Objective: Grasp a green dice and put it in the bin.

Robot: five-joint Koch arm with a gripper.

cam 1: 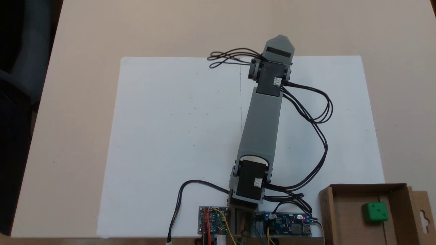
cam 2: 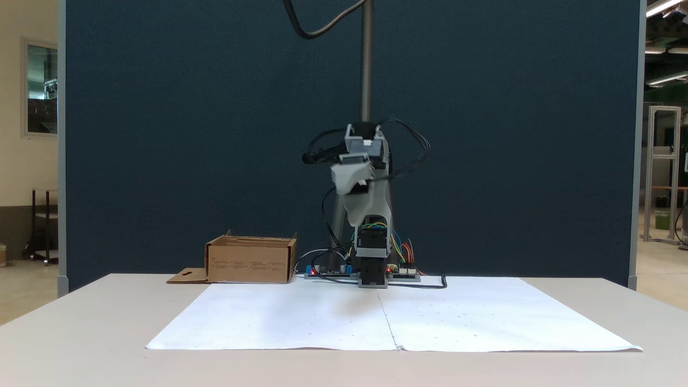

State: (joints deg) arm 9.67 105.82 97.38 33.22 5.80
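On the floor of the bin (cam 1: pixel 344 217), in a fixed view from above, the green dice (cam 1: pixel 374 212) lies toward the box's right side, close to but apart from the right wall. It is a small bright green cube with softly rounded edges; its top face carries shallow pips in the same green, which read only as faint darker dots, too blurred to count. It is far smaller than the box around it. The bin is a shallow brown cardboard box with plain walls, sitting at the table's near right corner in that view, just off the corner of the white paper sheet (cam 1: pixel 170 136); a flat side flap (cam 1: pixel 422 214) with a hang-hole cutout sticks out from its right wall. In the fixed view from the front the bin (cam 2: pixel 250 263) stands at the far left of the paper, its flap lying flat on the table (cam 2: pixel 80 322).

The gripper (cam 1: pixel 280 42) is stretched out over the far edge of the paper, well apart from the bin and raised above the surface, as the front view shows (cam 2: pixel 352 180). Its fingers overlap in both fixed views, so whether they are apart or together cannot be told. Black cables (cam 1: pixel 313 112) loop beside the arm.
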